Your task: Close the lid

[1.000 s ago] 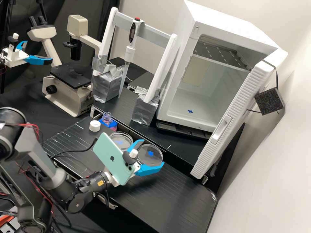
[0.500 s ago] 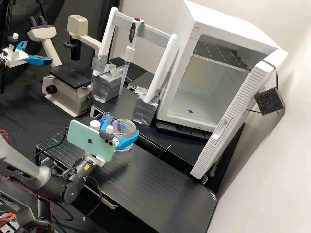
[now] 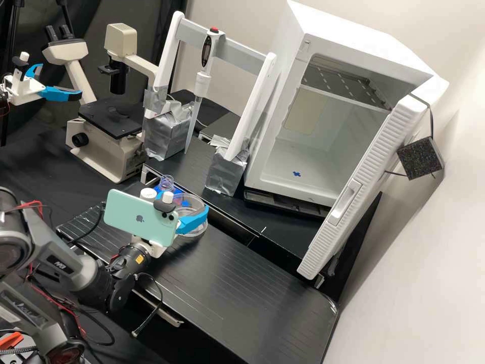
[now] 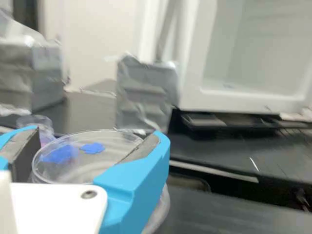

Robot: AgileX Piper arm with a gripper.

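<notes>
Petri dish lid (image 4: 92, 163), clear with a blue mark, is the thing to close, and it sits between the two blue fingers. Going across the high view from its left, the microscope (image 3: 108, 146) stands well apart from the gripper (image 3: 191, 198), on its far left. Nearer on that same side come a small white cap (image 3: 148, 194) and, just beyond it, a clear threaded bottle (image 3: 166, 182), both close beside the gripper. Then the gripper itself: its fingers stand closed on the lid, spread to about the lid's width, and appear to have hold of it by opposite edges. Directly beneath is the dish base (image 3: 197, 231), its edge showing below the lid; whether the two already touch, I cannot tell. A second ago the lid lay to the right of the base, with the gripper over that spot. It was then brought leftward over the base, and over the last half second the gripper has shifted slightly further left and a little lower. To my eye that makes this the placing step: carrying is nearly done, and centring and a gentle release remain. Letting go while off-centre could leave one edge propped on the rim. Right of the gripper, well apart, the white incubator (image 3: 353, 35) stands with its door open.
</notes>
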